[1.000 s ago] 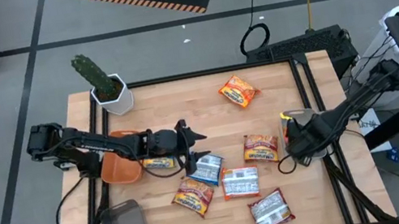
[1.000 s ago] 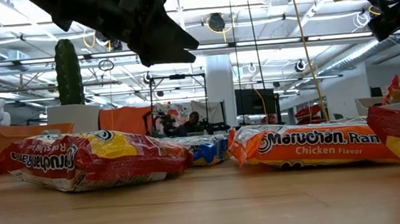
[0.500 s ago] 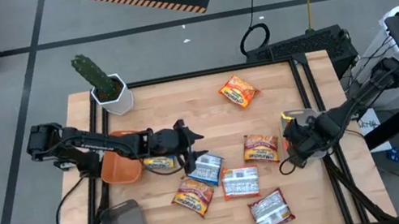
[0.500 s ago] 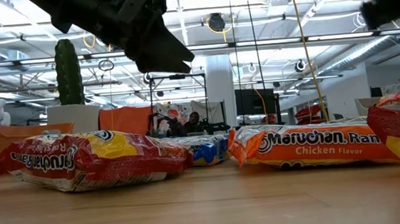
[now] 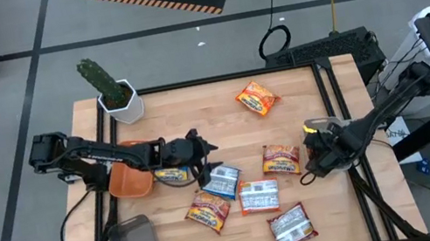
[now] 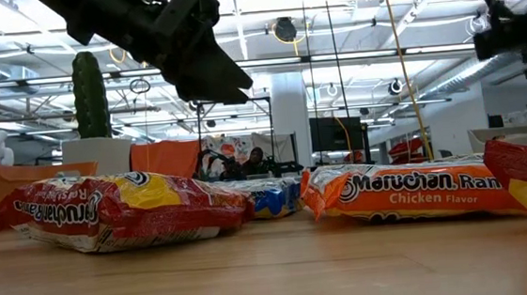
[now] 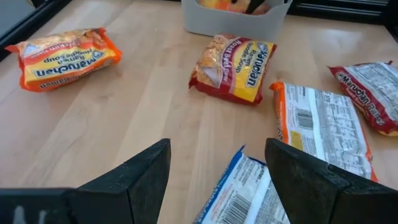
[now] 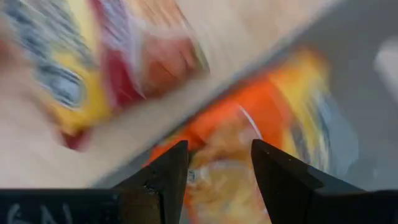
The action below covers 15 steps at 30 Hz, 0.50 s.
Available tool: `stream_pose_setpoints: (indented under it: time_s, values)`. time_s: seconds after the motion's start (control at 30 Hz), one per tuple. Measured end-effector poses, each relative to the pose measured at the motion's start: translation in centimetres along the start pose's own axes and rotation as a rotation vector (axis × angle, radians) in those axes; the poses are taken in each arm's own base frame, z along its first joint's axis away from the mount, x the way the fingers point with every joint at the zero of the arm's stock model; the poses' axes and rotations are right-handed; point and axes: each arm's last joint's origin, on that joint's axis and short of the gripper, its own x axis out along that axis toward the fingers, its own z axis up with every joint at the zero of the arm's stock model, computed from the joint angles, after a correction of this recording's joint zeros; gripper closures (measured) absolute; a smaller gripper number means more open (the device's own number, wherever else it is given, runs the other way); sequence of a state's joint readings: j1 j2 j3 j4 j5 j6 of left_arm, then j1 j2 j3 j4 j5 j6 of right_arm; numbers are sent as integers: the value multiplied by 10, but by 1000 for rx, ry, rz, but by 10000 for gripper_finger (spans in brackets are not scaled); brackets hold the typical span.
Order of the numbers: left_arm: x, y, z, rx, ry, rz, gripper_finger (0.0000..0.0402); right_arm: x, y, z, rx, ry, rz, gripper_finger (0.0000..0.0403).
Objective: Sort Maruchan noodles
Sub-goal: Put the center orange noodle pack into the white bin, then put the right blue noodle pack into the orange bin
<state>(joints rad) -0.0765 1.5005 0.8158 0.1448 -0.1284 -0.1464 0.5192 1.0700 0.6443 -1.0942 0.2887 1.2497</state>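
Left gripper (image 5: 204, 160) hangs jaws wide, empty, just above the blue-white packet (image 5: 224, 181) mid-table, so this looks like the approach before a pick: next it needs to drop squarely onto that packet without catching the yellow packet (image 5: 173, 176) beside the orange bowl (image 5: 128, 181). Right gripper (image 5: 316, 149), fingers parted, sits over the grey bin (image 7: 236, 17) at the right edge; the blurred orange packet in its wrist view probably lies in the bin, not gripped. Other noodles lie scattered nearby; cactus pot (image 5: 121, 101) stands clear, far-left.

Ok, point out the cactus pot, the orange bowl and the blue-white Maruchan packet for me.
cactus pot (image 5: 123, 107), high view, on the white pot's side below the cactus.
orange bowl (image 5: 130, 181), high view, on its inner floor.
blue-white Maruchan packet (image 5: 224, 182), high view, on the packet's middle.
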Motion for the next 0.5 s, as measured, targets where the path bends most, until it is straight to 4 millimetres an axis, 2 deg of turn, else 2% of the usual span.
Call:
stream_pose_setpoints:
  time_s: [0.23, 0.37, 0.5]
  values:
    - [0, -4, 1, 9, -13, -13, 135, 7, -1, 0, 39, -30, 10, 234]
    - [0, -2, 1, 11, -17, -8, 135, 3, 1, 2, 68, -44, 57, 234]
    - [0, 2, 2, 6, -17, 4, 135, -10, 4, 8, 91, -95, 111, 234]
